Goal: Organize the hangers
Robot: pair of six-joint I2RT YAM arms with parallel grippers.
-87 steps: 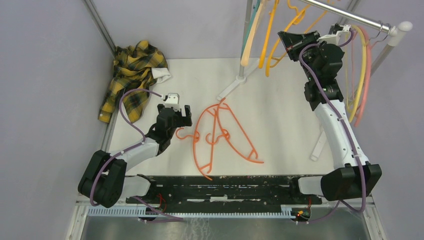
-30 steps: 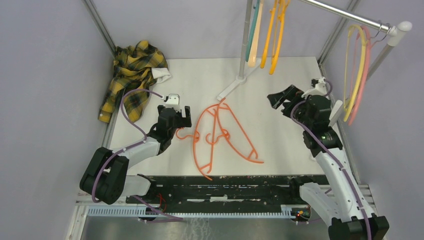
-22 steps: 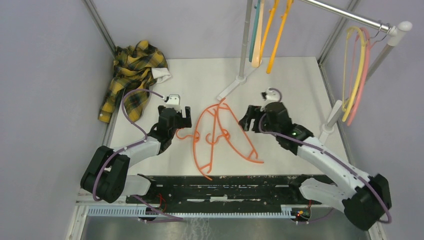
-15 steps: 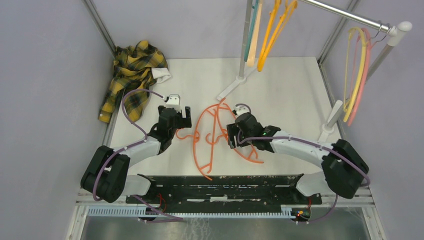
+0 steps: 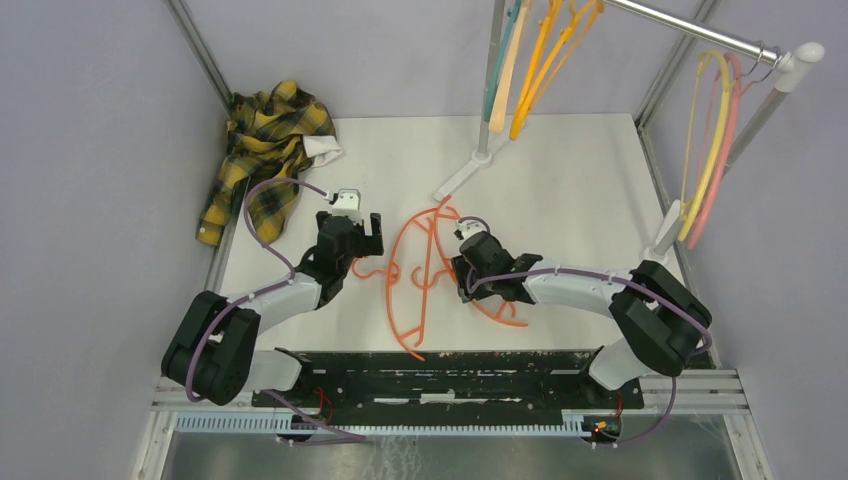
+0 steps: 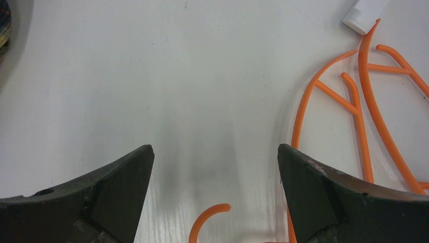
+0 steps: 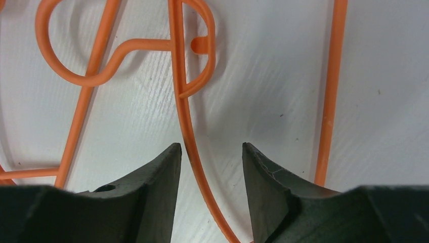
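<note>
Two orange hangers point(image 5: 390, 270) lie overlapped flat on the white table between the arms. My right gripper point(image 5: 463, 277) is down on them. In the right wrist view its jaws point(image 7: 211, 144) are open and straddle one thin orange bar point(image 7: 183, 121), with a gap on both sides; the bar runs closer to the left finger. My left gripper point(image 5: 365, 232) hovers at the pile's left edge, open wide. An orange hook tip point(image 6: 206, 215) lies on the table between its fingers, untouched. More hangers hang on the rail: teal, peach and orange ones point(image 5: 525, 60), and a yellow and a pink one point(image 5: 712, 140).
A yellow-black plaid shirt point(image 5: 265, 140) is heaped at the table's back left corner. The silver rail point(image 5: 690, 30) crosses the top right, on a pole with a white foot point(image 5: 462, 180) mid-table and another pole point(image 5: 665, 240) at the right edge.
My right arm swung down from beside the rail to the orange pile, and its jaws narrowed around one bar. The left arm has not moved. The orange hangers on the rail sway.
</note>
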